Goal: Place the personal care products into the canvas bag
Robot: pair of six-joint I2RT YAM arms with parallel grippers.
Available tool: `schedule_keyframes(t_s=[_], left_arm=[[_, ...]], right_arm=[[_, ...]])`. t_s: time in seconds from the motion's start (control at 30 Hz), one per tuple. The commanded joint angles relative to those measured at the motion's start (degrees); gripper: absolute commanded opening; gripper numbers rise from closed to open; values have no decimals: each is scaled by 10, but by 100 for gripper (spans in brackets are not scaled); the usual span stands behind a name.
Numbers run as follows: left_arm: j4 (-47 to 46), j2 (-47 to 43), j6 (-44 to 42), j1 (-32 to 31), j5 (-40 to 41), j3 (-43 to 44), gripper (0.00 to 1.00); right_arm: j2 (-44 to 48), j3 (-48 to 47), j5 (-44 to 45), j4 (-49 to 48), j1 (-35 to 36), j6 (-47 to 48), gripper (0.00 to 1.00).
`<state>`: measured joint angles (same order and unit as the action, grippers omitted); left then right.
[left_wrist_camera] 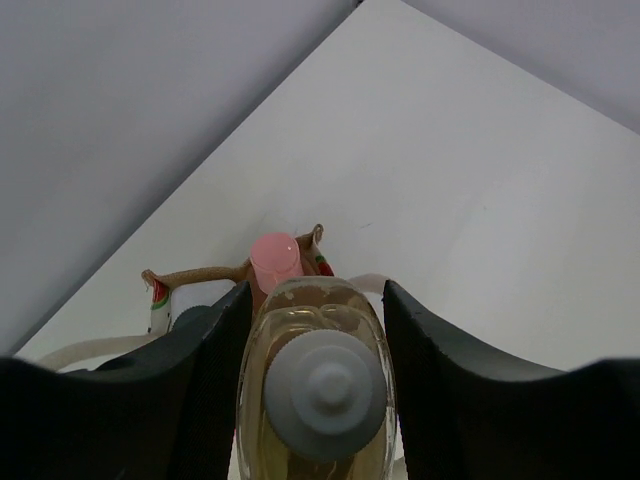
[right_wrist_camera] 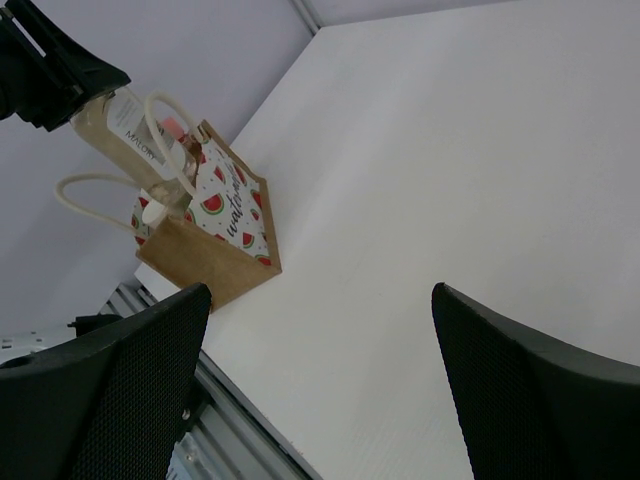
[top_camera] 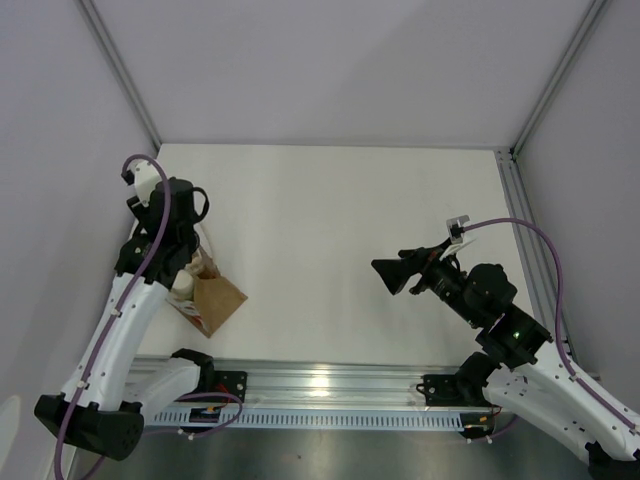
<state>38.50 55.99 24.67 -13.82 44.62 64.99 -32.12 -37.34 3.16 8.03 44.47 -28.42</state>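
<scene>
The canvas bag (top_camera: 222, 302) stands at the table's near left; in the right wrist view its brown side (right_wrist_camera: 205, 262) and watermelon-print front show, with cream handles (right_wrist_camera: 92, 186). My left gripper (left_wrist_camera: 316, 290) is shut on an amber-yellow labelled bottle with a pale cap (left_wrist_camera: 322, 380). It holds the bottle tilted over the bag, the bottle's (right_wrist_camera: 135, 140) lower end at the bag's mouth. A pink cap (left_wrist_camera: 275, 258) of a bottle sticks up inside the bag. A white cap (top_camera: 183, 285) also shows in the bag. My right gripper (top_camera: 386, 272) is open and empty above mid-table, also in its own view (right_wrist_camera: 320, 290).
A metal rail (top_camera: 330, 385) runs along the table's near edge, close to the bag. Grey walls close in the left, back and right sides. Bare white table (top_camera: 340, 220) lies between the bag and my right gripper.
</scene>
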Motion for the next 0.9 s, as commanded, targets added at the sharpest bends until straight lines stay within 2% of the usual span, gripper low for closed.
schedule_keyframes(t_s=[0.0,0.3,0.57,0.87], left_arm=[[-99,3,-47,8,43,31,1],[-86,30,-11,8,28,-7,0],[-55,4,48,2,0,-50,0],[-37,-19,77,-26,12,-82,1]], right_arm=[[7,-5,-8,-7,3,-1,96],[11,-6,-13,-6,3,-3,96],[14,-6,-16,-7,4,-3,96],[15,-8,-3,-3,4,2,96]])
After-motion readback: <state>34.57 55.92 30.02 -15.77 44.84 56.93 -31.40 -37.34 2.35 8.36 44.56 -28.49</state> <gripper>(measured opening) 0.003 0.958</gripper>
